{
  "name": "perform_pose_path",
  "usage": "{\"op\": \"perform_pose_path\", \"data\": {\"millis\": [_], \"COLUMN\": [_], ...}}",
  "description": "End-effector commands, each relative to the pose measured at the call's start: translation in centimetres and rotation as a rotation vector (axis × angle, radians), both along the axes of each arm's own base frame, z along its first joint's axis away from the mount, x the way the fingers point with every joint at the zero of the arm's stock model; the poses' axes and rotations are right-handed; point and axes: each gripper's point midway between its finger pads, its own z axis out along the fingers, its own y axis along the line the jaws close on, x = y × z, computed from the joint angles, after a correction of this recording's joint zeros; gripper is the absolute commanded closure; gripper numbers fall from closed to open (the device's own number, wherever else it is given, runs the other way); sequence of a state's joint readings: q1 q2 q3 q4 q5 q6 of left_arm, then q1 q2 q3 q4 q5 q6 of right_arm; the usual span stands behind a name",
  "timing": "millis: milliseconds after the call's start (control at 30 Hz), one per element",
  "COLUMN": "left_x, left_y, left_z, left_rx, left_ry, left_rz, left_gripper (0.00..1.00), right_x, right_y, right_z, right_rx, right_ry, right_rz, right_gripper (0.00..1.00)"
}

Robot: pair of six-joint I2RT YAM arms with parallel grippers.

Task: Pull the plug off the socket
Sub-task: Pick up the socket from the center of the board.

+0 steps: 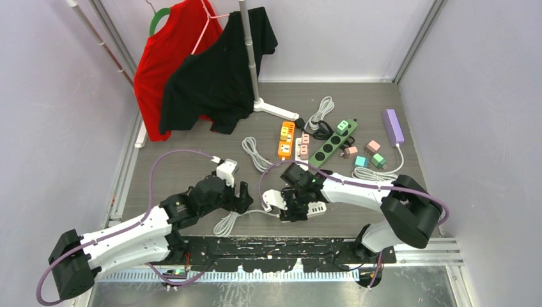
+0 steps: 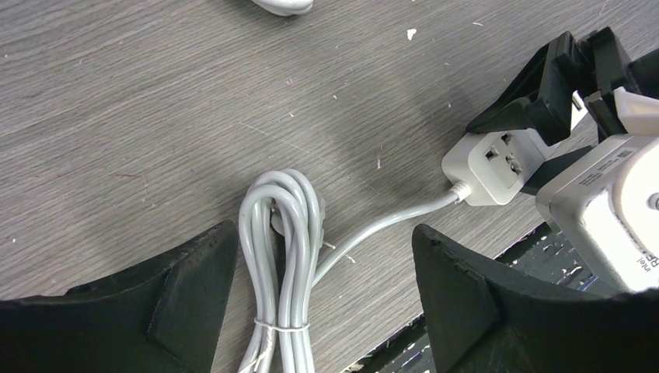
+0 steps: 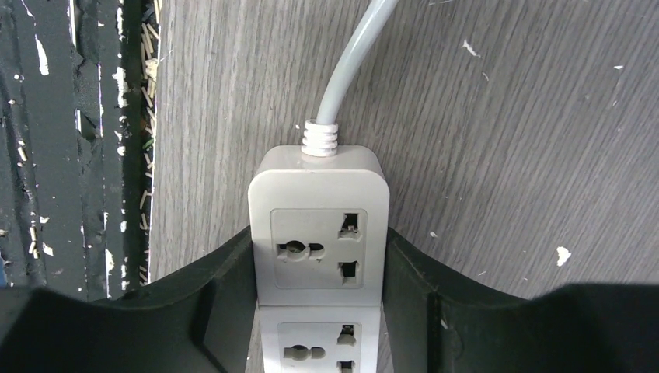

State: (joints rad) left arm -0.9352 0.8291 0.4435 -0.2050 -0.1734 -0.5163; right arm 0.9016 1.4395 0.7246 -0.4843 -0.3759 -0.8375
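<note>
A white power strip (image 1: pixel 312 208) lies near the table's front edge; it also shows in the right wrist view (image 3: pixel 319 233) and the left wrist view (image 2: pixel 493 163). My right gripper (image 1: pixel 295 203) (image 3: pixel 319 237) is shut on its cable end, one finger (image 3: pixel 210 287) against each long side. The two sockets I can see are empty; no plug shows in this strip. Its grey cable (image 2: pixel 388 225) runs to a tied coil (image 1: pixel 227 222) (image 2: pixel 284 256). My left gripper (image 1: pixel 243 195) (image 2: pixel 322 229) is open and empty, its jaws straddling the coil just above it.
Farther back lie an orange strip (image 1: pixel 286 139) with yellow plugs, a dark green strip (image 1: pixel 332 144) with a green plug (image 1: pixel 343 126), a purple strip (image 1: pixel 393 126), loose plugs (image 1: pixel 374 153) and white cables (image 1: pixel 254 152). A clothes rack (image 1: pixel 252 57) holds shirts. A black rail (image 1: pixel 287 249) borders the front.
</note>
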Motion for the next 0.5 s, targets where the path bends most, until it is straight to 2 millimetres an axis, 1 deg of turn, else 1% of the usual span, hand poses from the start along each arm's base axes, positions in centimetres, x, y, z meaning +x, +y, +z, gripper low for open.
{"op": "perform_pose_path", "data": {"millis": [0, 133, 200, 233, 300, 367, 467], "left_x": [0.6, 0.5, 0.4, 0.4, 0.3, 0.2, 0.2], "left_y": [0.0, 0.1, 0.1, 0.1, 0.3, 0.7, 1.7], "left_z": [1.7, 2.5, 3.5, 4.3, 5.6, 6.9, 9.1], "left_rx": [-0.024, -0.020, -0.021, -0.027, -0.015, 0.014, 0.069], "left_ry": [-0.037, -0.049, -0.060, -0.068, -0.083, -0.100, -0.136], "left_rz": [0.013, -0.003, -0.018, -0.025, -0.051, -0.071, -0.094], "left_gripper": [0.18, 0.18, 0.18, 0.18, 0.18, 0.18, 0.18], "right_x": [0.9, 0.4, 0.3, 0.5, 1.1, 2.2, 4.4], "right_y": [1.1, 1.2, 0.6, 0.4, -0.3, -1.4, -3.2], "right_z": [1.6, 3.9, 5.3, 6.3, 8.5, 10.9, 14.3], "right_rx": [0.024, 0.085, 0.118, 0.137, 0.192, 0.268, 0.386], "right_ry": [-0.030, 0.038, 0.073, 0.083, 0.100, 0.097, 0.025], "right_rz": [0.002, -0.002, -0.007, -0.018, -0.060, -0.128, -0.255], "right_gripper": [0.68, 0.87, 0.94, 0.96, 0.99, 0.99, 0.99]}}
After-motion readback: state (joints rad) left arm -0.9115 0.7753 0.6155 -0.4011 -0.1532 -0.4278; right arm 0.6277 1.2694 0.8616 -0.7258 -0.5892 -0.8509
